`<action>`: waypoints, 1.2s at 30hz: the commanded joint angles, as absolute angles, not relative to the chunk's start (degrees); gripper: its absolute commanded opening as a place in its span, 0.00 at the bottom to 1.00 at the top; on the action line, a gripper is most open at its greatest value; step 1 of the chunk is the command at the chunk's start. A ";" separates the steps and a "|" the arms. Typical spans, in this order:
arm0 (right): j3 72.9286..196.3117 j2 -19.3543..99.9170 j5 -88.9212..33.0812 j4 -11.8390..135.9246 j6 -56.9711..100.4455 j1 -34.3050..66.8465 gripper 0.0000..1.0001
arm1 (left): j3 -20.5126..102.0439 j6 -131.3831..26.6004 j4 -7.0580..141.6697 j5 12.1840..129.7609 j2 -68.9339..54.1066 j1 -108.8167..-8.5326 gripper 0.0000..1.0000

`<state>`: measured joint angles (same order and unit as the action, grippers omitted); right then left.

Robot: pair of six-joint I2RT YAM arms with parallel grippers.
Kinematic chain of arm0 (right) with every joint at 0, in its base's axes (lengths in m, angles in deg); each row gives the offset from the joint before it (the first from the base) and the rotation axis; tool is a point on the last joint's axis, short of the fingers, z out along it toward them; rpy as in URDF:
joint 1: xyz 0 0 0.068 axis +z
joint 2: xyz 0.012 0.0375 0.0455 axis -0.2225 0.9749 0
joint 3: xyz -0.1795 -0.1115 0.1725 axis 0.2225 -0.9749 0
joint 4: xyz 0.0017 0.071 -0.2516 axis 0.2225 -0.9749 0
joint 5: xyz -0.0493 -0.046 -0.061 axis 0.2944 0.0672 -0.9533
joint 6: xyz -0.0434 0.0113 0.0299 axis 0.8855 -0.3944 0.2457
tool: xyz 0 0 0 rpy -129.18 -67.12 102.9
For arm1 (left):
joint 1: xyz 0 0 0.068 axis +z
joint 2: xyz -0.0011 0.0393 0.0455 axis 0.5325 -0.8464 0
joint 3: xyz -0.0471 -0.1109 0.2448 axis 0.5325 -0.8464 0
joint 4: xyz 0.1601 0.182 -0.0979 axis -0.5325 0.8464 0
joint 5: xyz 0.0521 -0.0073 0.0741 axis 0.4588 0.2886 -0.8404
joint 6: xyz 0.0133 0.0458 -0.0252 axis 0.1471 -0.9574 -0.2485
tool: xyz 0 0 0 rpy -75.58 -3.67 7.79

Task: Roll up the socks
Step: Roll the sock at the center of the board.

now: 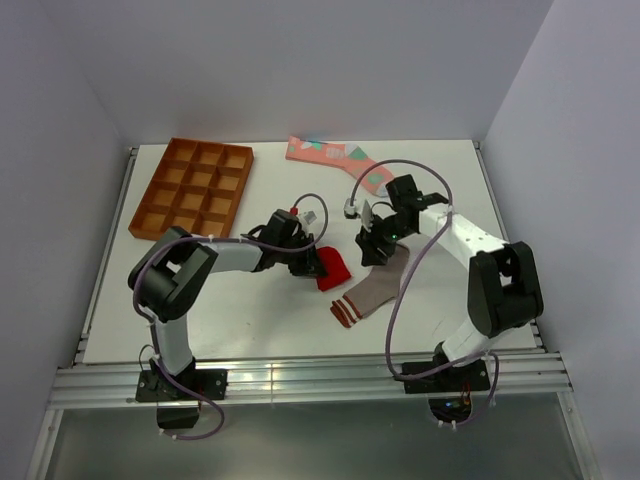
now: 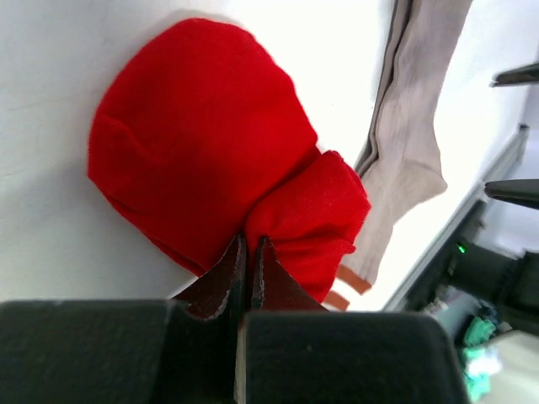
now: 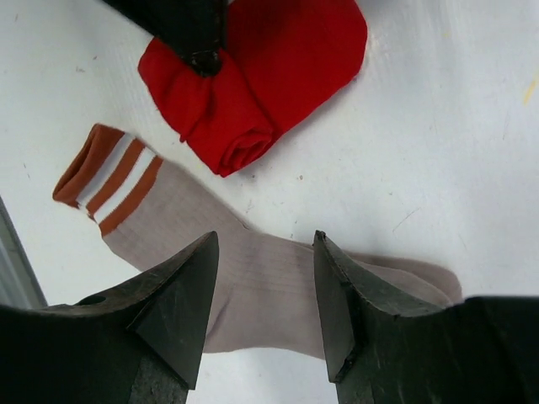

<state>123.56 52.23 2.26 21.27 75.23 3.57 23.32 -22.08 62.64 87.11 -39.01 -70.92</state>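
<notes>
The red sock [image 1: 332, 268] lies partly rolled at mid-table; it also shows in the left wrist view [image 2: 202, 151] and the right wrist view [image 3: 278, 59]. My left gripper [image 2: 249, 244] is shut on its rolled end [image 2: 312, 219]. The grey-brown sock [image 1: 372, 290] with striped cuff [image 3: 105, 177] lies flat just right of it. My right gripper [image 3: 265, 244] is open and empty, hovering above the grey-brown sock's middle [image 3: 269, 286]. The salmon-pink sock [image 1: 335, 160] with teal and white patches lies flat at the back of the table.
An orange-brown compartment tray [image 1: 195, 185] sits at the back left. The table's front metal rail [image 1: 300, 375] runs along the near edge. Side walls close in left and right.
</notes>
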 commanded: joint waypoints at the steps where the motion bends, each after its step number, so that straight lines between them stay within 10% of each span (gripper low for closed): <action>1: 120.61 47.19 5.22 24.75 83.30 4.28 0.57 | 23.17 -23.36 68.43 94.16 -42.57 -69.18 0.00; 36: 109.78 49.99 -13.50 41.02 84.63 28.01 0.45 | 32.49 -29.88 81.72 99.19 -49.60 -65.49 0.01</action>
<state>108.42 48.45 -12.14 39.46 85.83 27.55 32.98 -27.28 78.51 104.84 -47.14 -66.04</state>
